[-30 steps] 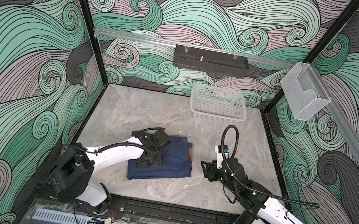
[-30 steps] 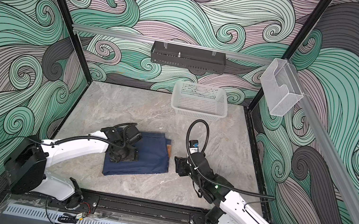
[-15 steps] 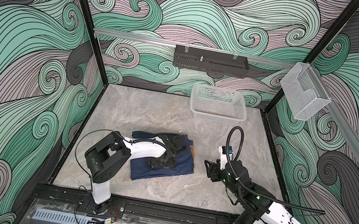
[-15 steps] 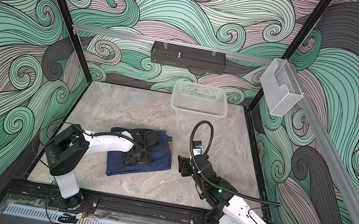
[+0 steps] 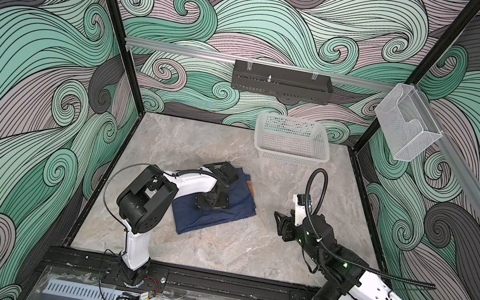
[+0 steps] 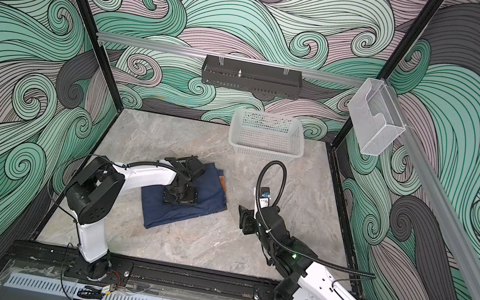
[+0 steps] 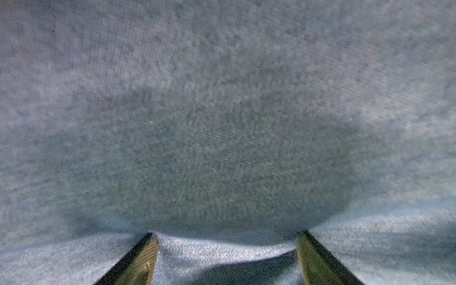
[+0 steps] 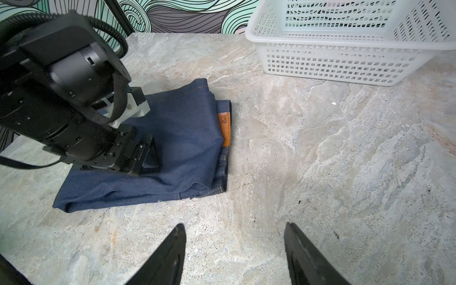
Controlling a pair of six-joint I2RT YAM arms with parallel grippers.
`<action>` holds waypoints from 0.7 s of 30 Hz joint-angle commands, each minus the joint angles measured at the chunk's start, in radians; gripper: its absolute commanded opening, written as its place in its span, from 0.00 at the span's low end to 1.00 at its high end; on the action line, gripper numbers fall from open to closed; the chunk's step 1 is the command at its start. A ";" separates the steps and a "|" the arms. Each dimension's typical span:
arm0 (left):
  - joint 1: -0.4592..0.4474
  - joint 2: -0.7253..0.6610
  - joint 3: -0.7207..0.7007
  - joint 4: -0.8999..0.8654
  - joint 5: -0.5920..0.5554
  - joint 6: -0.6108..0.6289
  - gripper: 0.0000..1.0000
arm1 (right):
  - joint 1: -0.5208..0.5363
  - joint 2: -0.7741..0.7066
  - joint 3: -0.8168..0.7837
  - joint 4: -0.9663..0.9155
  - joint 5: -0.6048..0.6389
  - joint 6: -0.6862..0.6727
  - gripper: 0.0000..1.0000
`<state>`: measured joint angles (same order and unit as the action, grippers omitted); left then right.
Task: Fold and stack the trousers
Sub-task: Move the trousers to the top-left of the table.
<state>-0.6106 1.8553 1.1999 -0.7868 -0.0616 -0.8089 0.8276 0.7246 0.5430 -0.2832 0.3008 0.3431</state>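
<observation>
Right wrist view: navy trousers (image 8: 177, 138) folded flat, tan-stitched, orange patch (image 8: 224, 128) on the edge nearer the basket (image 8: 333, 64); left hand (image 7: 225, 246) spread, pressing them; right hand (image 8: 234, 237) released.

The left gripper (image 5: 212, 203) sits on top of the folded trousers (image 5: 241, 202), which lie flat on the table (image 5: 166, 144) and spread out around it on every side. The right gripper (image 5: 280, 228) is over bare table, apart from the trousers, which lie ahead of its fingertips with their waistband patch (image 8: 224, 128) on the edge nearest it. The basket (image 5: 289, 158) stands farther off, ahead and to that gripper's right, at the table's back edge.
</observation>
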 commanded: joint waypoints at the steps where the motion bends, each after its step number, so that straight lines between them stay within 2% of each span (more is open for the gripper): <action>1: 0.069 0.079 0.032 -0.120 -0.075 0.141 0.88 | 0.007 0.009 -0.008 0.045 0.029 -0.034 0.64; 9: 0.243 0.126 0.169 -0.218 -0.048 0.282 0.88 | 0.005 0.064 0.033 0.089 0.017 -0.077 0.64; 21: 0.482 0.304 0.454 -0.371 -0.049 0.407 0.88 | -0.007 0.150 0.054 0.177 -0.031 -0.112 0.64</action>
<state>-0.1692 2.1063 1.5929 -1.0809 -0.0772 -0.4492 0.8253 0.8654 0.5747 -0.1528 0.2871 0.2531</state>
